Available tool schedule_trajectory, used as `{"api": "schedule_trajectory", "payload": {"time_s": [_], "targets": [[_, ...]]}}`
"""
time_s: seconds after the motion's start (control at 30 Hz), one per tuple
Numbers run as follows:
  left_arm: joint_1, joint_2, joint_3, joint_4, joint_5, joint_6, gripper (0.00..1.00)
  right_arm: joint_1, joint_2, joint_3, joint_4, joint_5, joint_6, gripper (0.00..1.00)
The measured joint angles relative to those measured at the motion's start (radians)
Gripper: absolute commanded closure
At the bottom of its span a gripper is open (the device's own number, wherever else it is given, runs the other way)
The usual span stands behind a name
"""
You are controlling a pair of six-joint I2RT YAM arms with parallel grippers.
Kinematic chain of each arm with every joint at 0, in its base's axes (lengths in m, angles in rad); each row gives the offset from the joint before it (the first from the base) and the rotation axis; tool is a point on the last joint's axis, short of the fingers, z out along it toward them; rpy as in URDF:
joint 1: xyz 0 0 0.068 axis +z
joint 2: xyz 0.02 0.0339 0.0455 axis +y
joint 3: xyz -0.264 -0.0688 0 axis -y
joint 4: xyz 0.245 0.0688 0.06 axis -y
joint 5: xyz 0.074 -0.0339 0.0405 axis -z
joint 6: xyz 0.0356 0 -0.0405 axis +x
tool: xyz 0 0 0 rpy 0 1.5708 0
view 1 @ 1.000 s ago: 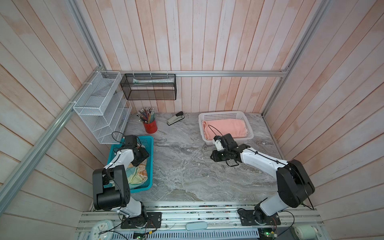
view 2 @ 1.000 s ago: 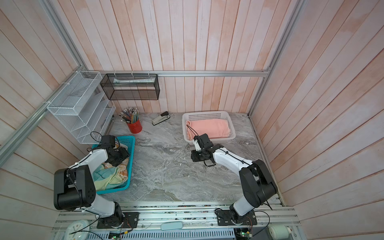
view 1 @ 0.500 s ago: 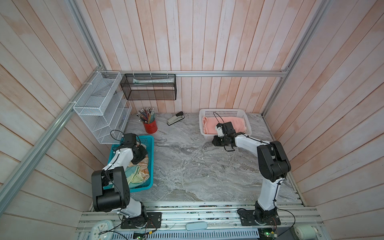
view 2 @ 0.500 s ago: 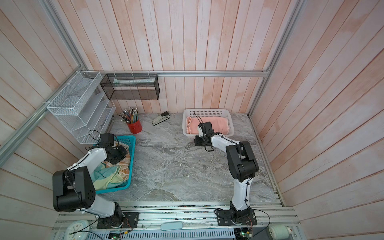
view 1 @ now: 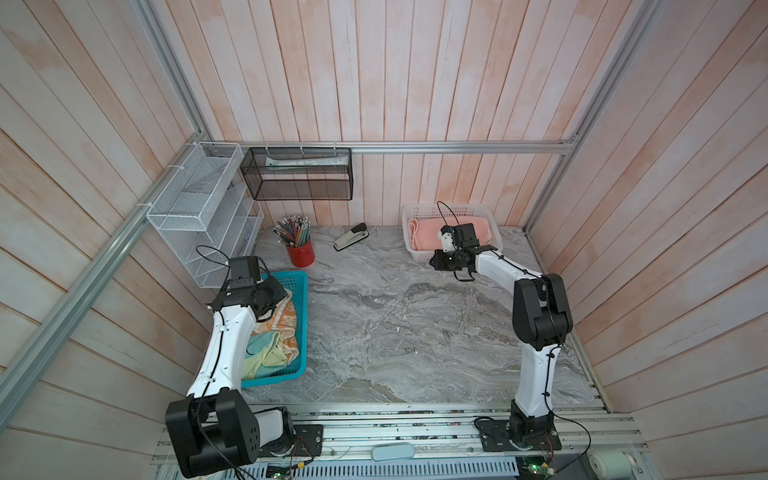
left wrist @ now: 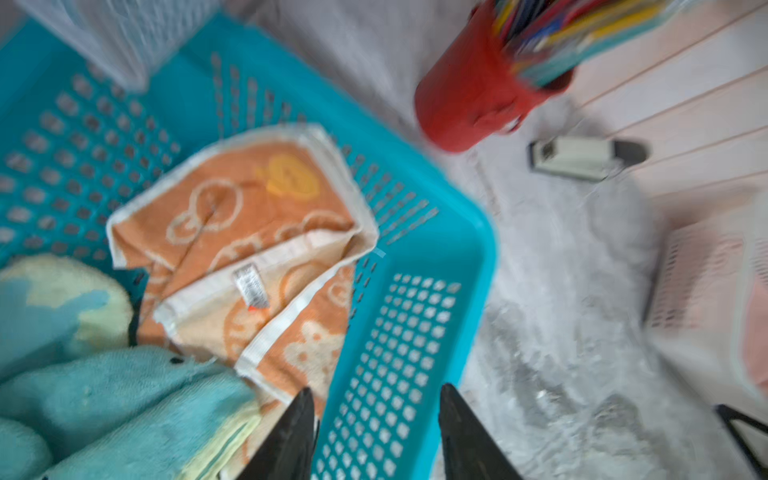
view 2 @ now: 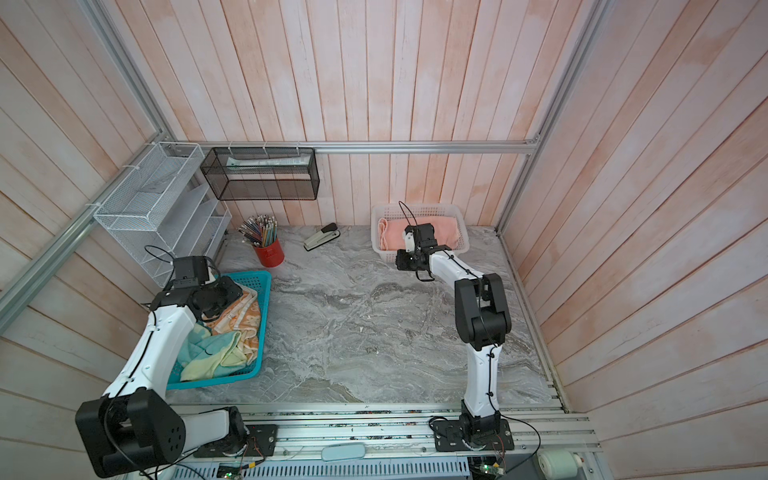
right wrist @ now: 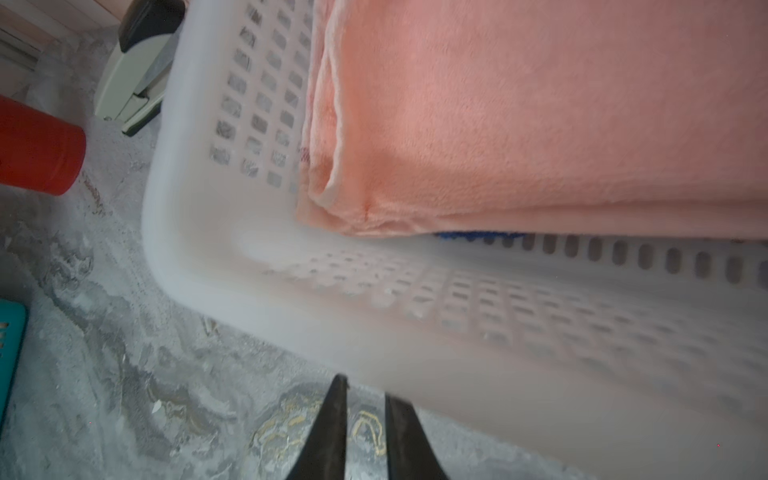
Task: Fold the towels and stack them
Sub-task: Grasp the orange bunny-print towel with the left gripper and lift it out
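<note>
Lying folded, salmon-pink towel (view 1: 424,237), long axis parallel to back wall (view 1: 374,83).

White basket (view 1: 420,254) shifted back toward wall (view 1: 415,124), right claw (right wrist: 363,388) following

On the grey marble tabletop (view 1: 395,324), the teal perforated plastic basket (view 1: 302,332) sits at the left of both top views, with my left gripper (view 1: 272,300) above its back end. In it, the orange-and-cream bunny towel (view 1: 286,316) lies behind the pale yellow-and-teal towel (view 1: 268,353). The white perforated plastic basket (view 1: 419,254) stands at the back right, and my right gripper (view 1: 436,262) is just before its front left corner. Inside, the folded salmon-pink towel (view 1: 424,235) lies on the royal blue towel (right wrist: 473,236). The red pencil cup (view 1: 300,252) and the grey stapler (view 1: 351,237) stand at the back, between the baskets.
</note>
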Motion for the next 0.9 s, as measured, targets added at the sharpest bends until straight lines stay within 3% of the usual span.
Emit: {"api": "schedule_trajectory", "payload": {"time_s": [0.13, 0.3, 0.37, 0.5, 0.53, 0.7, 0.9], "targets": [[-0.001, 0.064, -0.13, 0.026, 0.029, -0.048, 0.38, 0.029, -0.081, -0.106, 0.004, -0.021, 0.004, 0.8], [-0.007, 0.206, -0.164, 0.122, 0.058, -0.093, 0.37, 0.061, -0.198, -0.214, 0.022, -0.039, 0.022, 0.8], [-0.008, 0.241, -0.158, 0.148, 0.061, -0.101, 0.5, 0.069, -0.241, -0.243, 0.024, -0.039, 0.029, 0.8], [-0.01, 0.272, -0.149, 0.202, 0.067, -0.097, 0.93, 0.077, -0.329, -0.296, 0.039, -0.04, 0.051, 0.8], [-0.01, 0.271, -0.149, 0.203, 0.069, -0.093, 1.0, 0.078, -0.349, -0.305, 0.04, -0.04, 0.055, 0.8], [-0.015, 0.171, -0.099, 0.126, 0.053, -0.057, 1.0, 0.083, -0.428, -0.344, 0.052, -0.039, 0.077, 0.81], [-0.015, -0.065, 0.162, -0.004, 0.017, -0.007, 1.0, 0.09, -0.474, -0.372, 0.053, -0.039, 0.095, 0.81]]}}
